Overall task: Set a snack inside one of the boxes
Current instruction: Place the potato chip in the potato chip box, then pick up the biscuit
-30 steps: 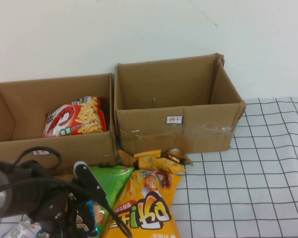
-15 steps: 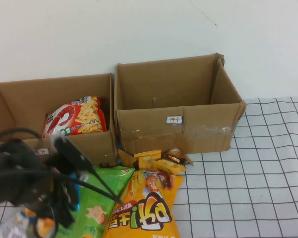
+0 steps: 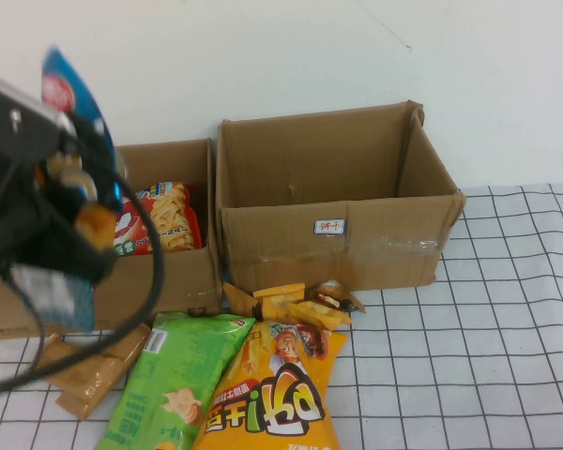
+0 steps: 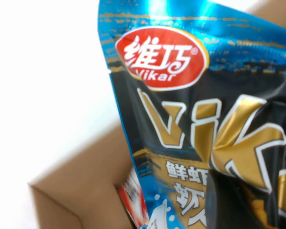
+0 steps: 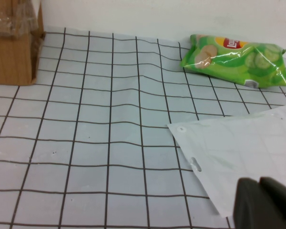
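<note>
My left gripper (image 3: 75, 202) is raised at the left, shut on a blue and gold snack bag (image 3: 73, 98), and holds it up in front of the left cardboard box (image 3: 169, 155). In the left wrist view the blue bag (image 4: 205, 109) fills most of the picture, with the gripper (image 4: 229, 195) clamped on its lower part and the box's corner (image 4: 81, 186) below. The right cardboard box (image 3: 338, 234) stands open beside it. My right gripper (image 5: 263, 202) shows only in the right wrist view, shut and empty, low over the checked tablecloth.
A red fries bag (image 3: 159, 220) lies in the left box. In front of the boxes lie a green bag (image 3: 174, 380), a yellow bag (image 3: 272, 394), small yellow packets (image 3: 296, 302) and brown packets (image 3: 94, 370). Near the right gripper lie a green chips bag (image 5: 236, 59) and a white sheet (image 5: 238, 152).
My left arm has risen from the table's front left, carrying the blue bag up to in front of the left box. The green bag it was covering now shows fully.
</note>
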You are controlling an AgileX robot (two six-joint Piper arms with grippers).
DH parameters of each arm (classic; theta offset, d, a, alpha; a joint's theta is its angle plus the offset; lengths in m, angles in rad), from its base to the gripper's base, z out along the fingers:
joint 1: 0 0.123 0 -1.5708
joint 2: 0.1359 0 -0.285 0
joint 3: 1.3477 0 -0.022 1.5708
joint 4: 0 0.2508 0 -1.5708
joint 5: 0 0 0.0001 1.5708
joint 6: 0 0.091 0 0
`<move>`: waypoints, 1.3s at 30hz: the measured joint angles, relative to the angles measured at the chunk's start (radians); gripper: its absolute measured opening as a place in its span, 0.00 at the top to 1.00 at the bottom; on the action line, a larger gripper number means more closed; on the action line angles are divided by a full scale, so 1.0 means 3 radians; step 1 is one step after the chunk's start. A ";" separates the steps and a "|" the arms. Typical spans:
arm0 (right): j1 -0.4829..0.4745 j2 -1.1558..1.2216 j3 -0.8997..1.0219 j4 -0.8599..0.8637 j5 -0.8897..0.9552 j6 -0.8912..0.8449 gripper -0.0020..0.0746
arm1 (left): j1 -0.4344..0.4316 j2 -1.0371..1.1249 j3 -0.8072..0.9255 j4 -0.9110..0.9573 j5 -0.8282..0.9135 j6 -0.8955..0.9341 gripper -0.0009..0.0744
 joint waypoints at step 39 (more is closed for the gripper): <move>0.0000 0.0000 0.0000 0.0000 0.0002 0.0000 0.97 | 0.1626 0.0679 -0.0438 0.4039 -0.3123 -0.4985 0.72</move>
